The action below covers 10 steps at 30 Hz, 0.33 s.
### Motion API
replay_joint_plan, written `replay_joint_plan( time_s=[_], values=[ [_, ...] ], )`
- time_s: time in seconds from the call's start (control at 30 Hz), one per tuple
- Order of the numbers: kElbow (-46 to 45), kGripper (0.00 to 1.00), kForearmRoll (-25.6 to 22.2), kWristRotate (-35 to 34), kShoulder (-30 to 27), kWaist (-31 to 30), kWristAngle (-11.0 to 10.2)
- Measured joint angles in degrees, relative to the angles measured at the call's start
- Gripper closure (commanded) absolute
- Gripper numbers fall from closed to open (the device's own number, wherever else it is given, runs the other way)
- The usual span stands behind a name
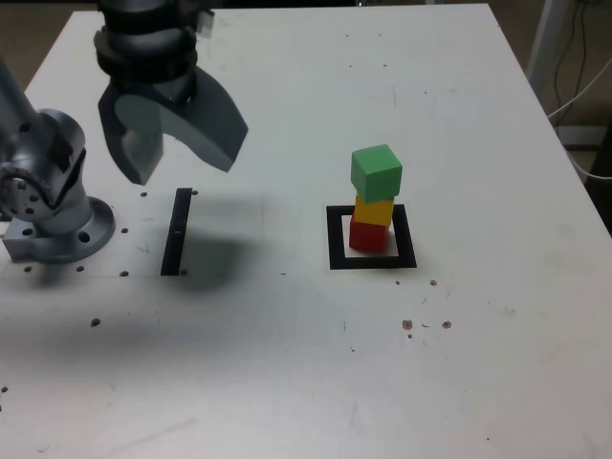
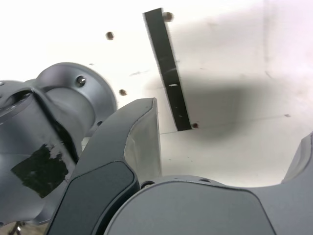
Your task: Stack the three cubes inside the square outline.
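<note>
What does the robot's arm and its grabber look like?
The metallic grey arm has rounded, chunky joints and a round base with bolt holes. A ragged black patch marks it. The dark grey gripper has broad, smooth jaws, paler grey inside.

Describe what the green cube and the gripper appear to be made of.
Green cube: probably painted wood or plastic, matte; its faces show even colour without sharp glints.

Gripper: smooth grey, satin shells, perhaps coated metal or plastic; soft shading leaves that open.
</note>
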<state>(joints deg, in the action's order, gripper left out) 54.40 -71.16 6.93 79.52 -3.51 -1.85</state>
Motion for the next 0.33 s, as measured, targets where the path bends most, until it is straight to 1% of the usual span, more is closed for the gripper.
replay_joint_plan(
  time_s=[0.13,0.33],
  values=[
    [-1.25,0.0,-0.5,-2.68,0.0,0.17,-0.23],
    [-2.53,0.0,-1.02,-3.13,0.18,0.9,-0.39]
  ],
)
